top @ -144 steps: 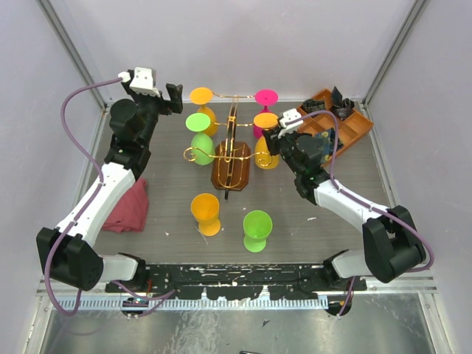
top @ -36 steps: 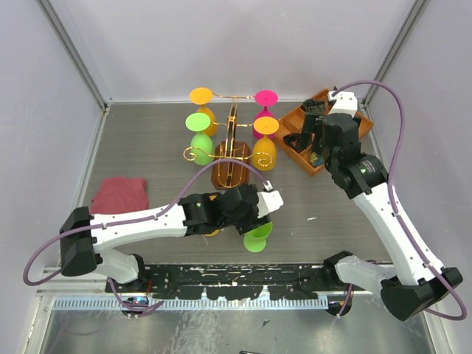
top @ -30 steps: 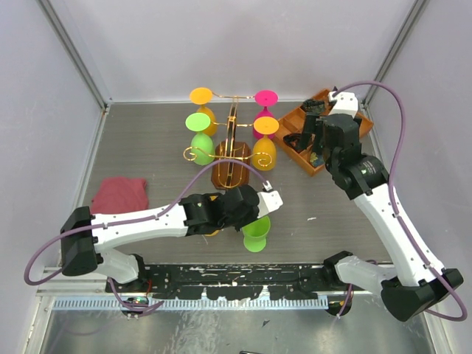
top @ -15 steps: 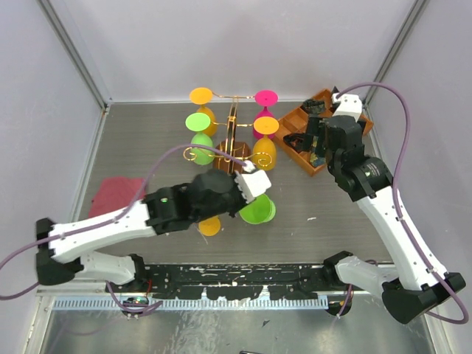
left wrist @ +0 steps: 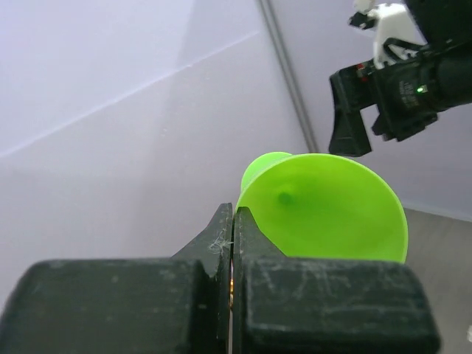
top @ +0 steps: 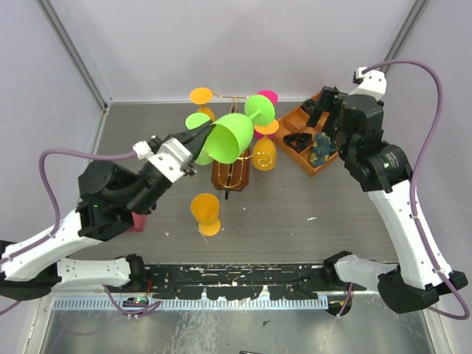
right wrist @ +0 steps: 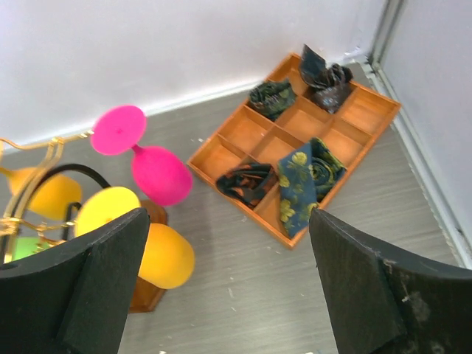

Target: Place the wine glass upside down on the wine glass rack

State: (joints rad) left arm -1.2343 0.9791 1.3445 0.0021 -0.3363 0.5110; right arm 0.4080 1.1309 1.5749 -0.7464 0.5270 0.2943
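My left gripper point(top: 199, 140) is shut on the rim of a bright green wine glass point(top: 227, 140) and holds it high, tilted on its side, with its foot point(top: 259, 109) toward the back. In the left wrist view the jaws of this gripper point(left wrist: 233, 215) pinch the thin edge of that glass point(left wrist: 324, 210). Below it stands the wine glass rack point(top: 234, 175), a dark brown base with gold wire arms point(top: 225, 98), partly hidden by the glass. My right gripper point(top: 328, 110) hangs open and empty above the tray; its fingers point(right wrist: 96, 295) are spread wide.
Orange point(top: 200, 96), green point(top: 196, 122), pink point(right wrist: 158, 173) and yellow-orange point(top: 264, 156) glasses hang on the rack. An orange glass point(top: 206, 214) stands upright on the table in front. An orange compartment tray point(top: 332, 151) with rolled ties sits back right. A red cloth point(top: 138, 221) lies left.
My left arm has lifted the green glass off the table, swung back and up, and tipped it sideways over the rack. The right arm has drawn up and back.
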